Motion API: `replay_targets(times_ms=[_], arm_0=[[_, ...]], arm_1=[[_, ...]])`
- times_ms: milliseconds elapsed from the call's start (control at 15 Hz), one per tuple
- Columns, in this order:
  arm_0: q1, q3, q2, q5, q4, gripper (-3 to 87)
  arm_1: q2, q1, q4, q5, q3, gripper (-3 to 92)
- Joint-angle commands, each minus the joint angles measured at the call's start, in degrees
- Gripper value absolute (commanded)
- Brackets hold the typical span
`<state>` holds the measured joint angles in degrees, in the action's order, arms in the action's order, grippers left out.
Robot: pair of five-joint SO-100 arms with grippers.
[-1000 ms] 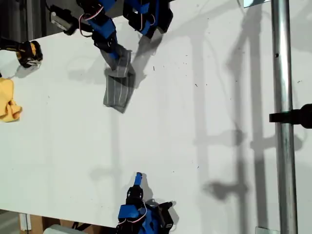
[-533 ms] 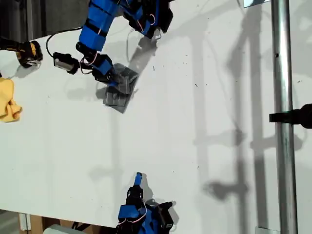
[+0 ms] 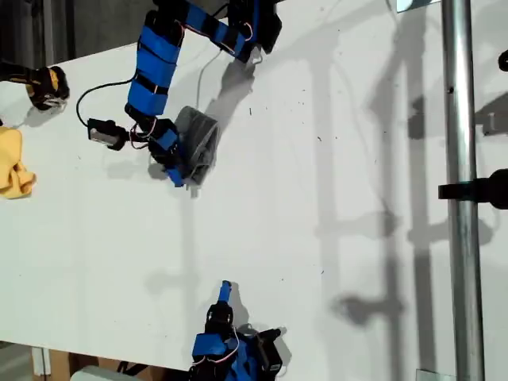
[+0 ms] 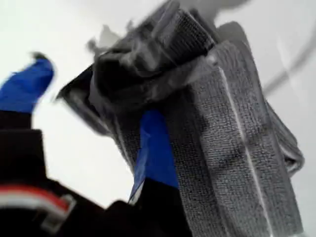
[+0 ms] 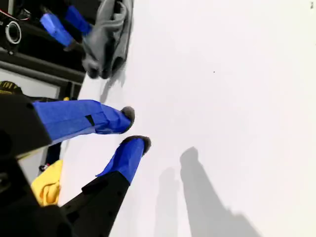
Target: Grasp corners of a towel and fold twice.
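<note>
White table; bunched grey towel; yellow cloth

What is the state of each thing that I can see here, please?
towel: bunched into a narrow bundle, not held, not lying flat.
my first gripper: open at the towel.
my second gripper: open, holding nothing, over bare table.
yellow cloth: crumpled, at the exterior view's left edge, untouched.

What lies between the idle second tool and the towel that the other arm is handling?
Nothing visible does. Between my second gripper, low in the exterior view, and the bunched towel lies only bare white table. My first gripper is already at the towel; the yellow cloth sits off at that view's left edge.
</note>
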<state>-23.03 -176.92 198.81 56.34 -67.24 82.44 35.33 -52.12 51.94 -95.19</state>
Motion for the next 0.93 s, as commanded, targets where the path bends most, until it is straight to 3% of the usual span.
replay_targets(times_ms=[0, 200, 333, 400, 533, 667, 867], arm_0=[[-0.18, 0.00, 0.44, 0.79, -0.44, 6.9], [-0.26, 0.18, 0.44, 1.05, -0.44, 7.3], [0.35, 0.18, 0.44, 3.60, -0.53, 7.2], [0.79, -0.18, 0.44, 8.79, 0.18, 7.2], [2.99, -1.67, 0.44, 15.29, 2.72, 7.5], [6.15, -1.76, 0.44, 21.88, 2.64, 7.7], [6.77, -1.76, 0.44, 30.15, -1.67, 7.6]], arm_1=[[7.12, 0.18, 4.22, -1.41, 3.60, 53.0], [18.54, 2.20, 2.72, -1.58, 2.20, 45.4], [30.94, 4.39, -2.55, -1.14, -5.01, 23.3], [39.02, 5.45, -7.21, 1.32, -10.81, 2.2], [61.88, 5.27, -15.12, 7.21, -27.42, -0.2], [82.35, -0.35, -18.54, 15.73, -45.00, -0.2], [103.27, -7.47, -24.87, 24.52, -62.84, -0.2]])
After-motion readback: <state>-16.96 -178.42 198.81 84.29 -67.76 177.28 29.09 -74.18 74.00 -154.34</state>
